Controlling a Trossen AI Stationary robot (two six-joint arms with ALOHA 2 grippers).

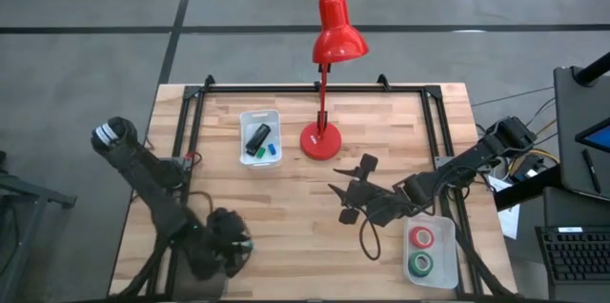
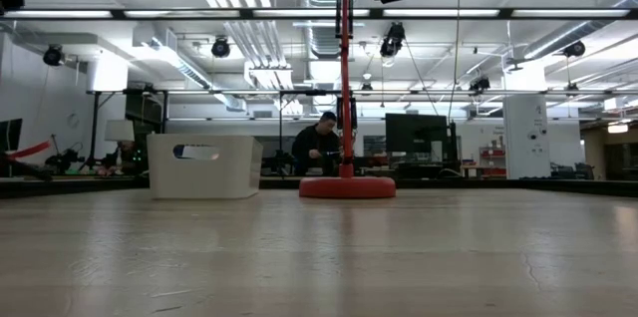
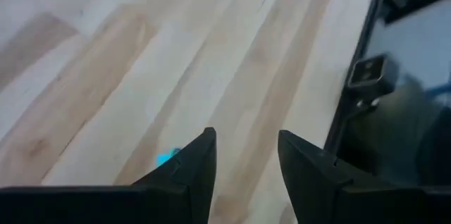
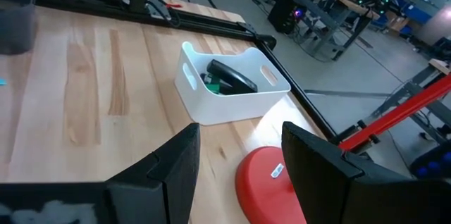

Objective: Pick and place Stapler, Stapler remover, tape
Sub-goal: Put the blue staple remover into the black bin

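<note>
The black stapler lies in a white bin at the table's far middle, with a small blue and a small green block beside it. In the right wrist view the stapler rests inside the bin. A red tape roll and a green tape roll lie flat in a second bin at the near right. My right gripper hovers open over the table's middle, right of the white bin. My left gripper is open over the near left. No staple remover can be made out.
A red desk lamp stands with its base just right of the white bin, its head reaching past the far edge. A black frame runs along the table's edges. Bare wood lies between the bins. A person sits beyond the table.
</note>
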